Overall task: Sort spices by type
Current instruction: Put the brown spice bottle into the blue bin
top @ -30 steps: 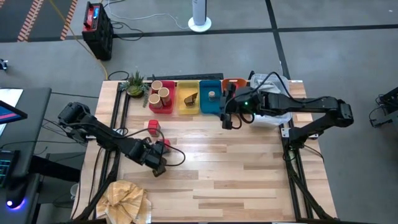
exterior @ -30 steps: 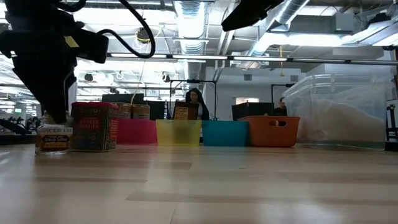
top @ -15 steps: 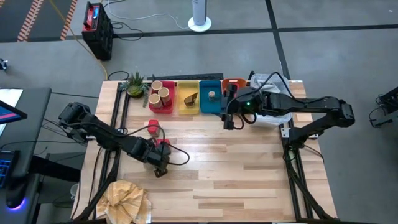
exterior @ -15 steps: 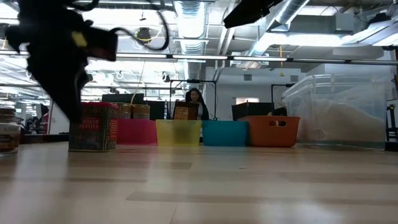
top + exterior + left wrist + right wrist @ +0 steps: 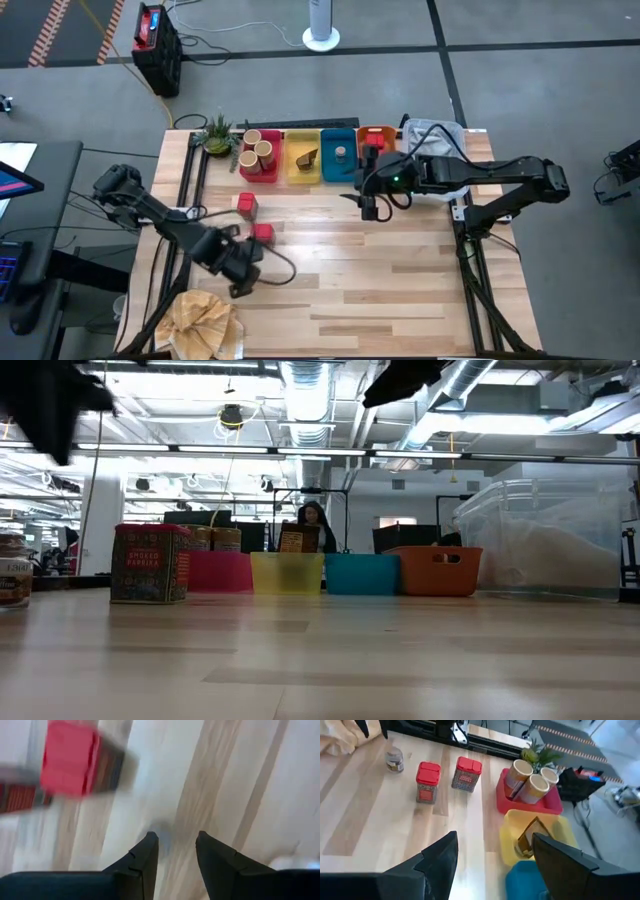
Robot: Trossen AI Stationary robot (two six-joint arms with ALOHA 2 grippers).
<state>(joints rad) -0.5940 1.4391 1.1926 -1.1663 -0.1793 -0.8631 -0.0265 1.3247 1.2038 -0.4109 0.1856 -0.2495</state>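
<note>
Left wrist view shows the left claw (image 5: 175,851) empty, narrowly parted, red tin (image 5: 67,759) blurred.

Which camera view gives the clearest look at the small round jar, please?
The right wrist view: the jar stands whole on bare wood, beside the two red tins. The low view cuts it off at the picture's edge; the high and left wrist views do not show it clearly.
</note>
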